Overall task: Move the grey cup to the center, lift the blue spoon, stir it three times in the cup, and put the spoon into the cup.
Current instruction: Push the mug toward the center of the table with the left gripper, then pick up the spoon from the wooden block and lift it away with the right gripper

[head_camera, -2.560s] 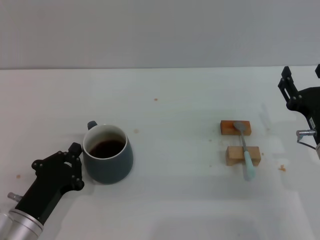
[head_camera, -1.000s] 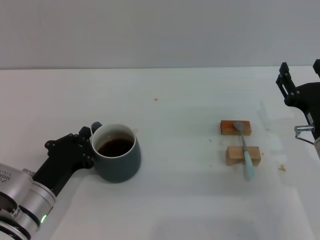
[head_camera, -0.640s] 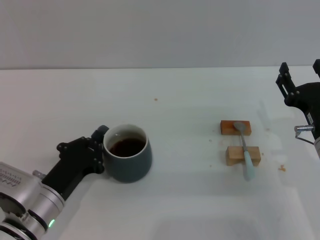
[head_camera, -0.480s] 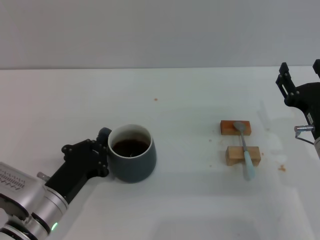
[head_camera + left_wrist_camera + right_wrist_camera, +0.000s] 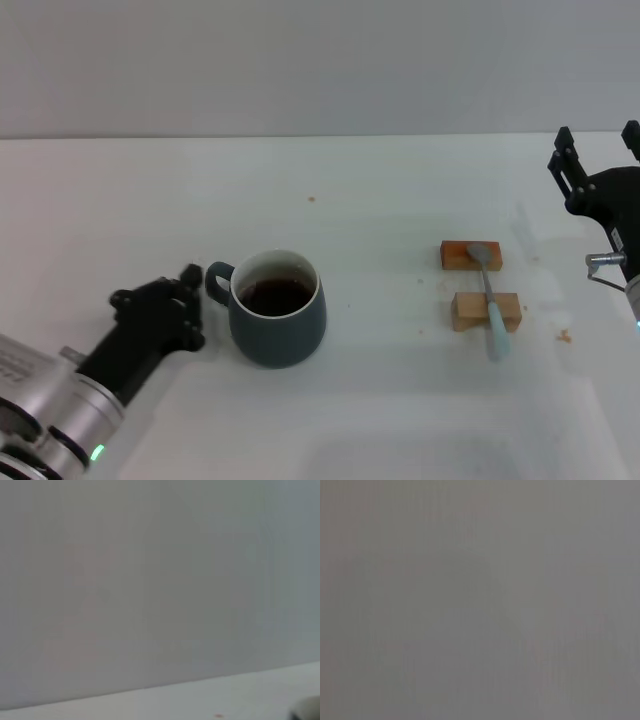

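Head view: the grey cup [image 5: 277, 322] stands upright on the white table [image 5: 330, 190], a little left of the middle. It holds dark brown liquid below a white inner wall. Its loop handle points toward the robot's left, at the left gripper [image 5: 190, 300].

The blue spoon [image 5: 489, 300] lies well to the right of the cup, across two small wooden blocks [image 5: 478, 283]. Its metal bowl rests on the far block, the neck bridges the gap, and the pale blue handle crosses the near block and overhangs it toward the robot. Small brown crumbs dot the table, one beyond the cup and one just right of the near block.

Hard to make out: the left gripper's black fingers sit just beside the cup handle, seemingly apart from it, and they are pressed together. The left wrist view gives only a grey wall, a strip of table and the dim edge of something at the corner. The right wrist view is a flat grey blur, nothing readable.

Left arm reaches in low from the near left corner, silver forearm cut off by the frame, black wrist angled toward the cup. The right gripper [image 5: 598, 160] is held up at the far right edge, well away from the spoon, two prongs standing apart, partly cut off by the frame.
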Tool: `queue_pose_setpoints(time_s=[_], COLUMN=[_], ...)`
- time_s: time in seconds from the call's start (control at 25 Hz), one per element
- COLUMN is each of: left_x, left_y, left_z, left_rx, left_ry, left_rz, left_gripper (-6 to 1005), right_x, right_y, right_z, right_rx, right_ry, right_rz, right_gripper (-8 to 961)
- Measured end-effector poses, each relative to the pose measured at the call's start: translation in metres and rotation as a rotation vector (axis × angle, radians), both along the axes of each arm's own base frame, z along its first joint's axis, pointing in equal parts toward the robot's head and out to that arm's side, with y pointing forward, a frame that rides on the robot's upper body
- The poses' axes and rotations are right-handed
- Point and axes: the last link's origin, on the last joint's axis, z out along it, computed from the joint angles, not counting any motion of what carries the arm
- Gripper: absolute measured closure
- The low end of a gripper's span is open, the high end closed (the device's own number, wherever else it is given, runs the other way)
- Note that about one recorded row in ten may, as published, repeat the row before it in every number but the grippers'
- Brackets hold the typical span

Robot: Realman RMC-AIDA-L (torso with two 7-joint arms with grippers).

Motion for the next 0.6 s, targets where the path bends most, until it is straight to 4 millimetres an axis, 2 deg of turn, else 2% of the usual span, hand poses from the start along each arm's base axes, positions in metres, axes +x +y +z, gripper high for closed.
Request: queue_pose_setpoints(time_s=[0.6], left_x=[-0.044], left_y=[0.011], left_z=[0.05], left_rx=[0.19], left_ry=[-0.026], left_rz=[0.179], left_gripper=[996], right_x=[-0.002], right_y=[-0.001], right_z=[-0.003], right_rx=[-0.01], right_ry=[0.009], right_rz=[-0.001], right_gripper=[218])
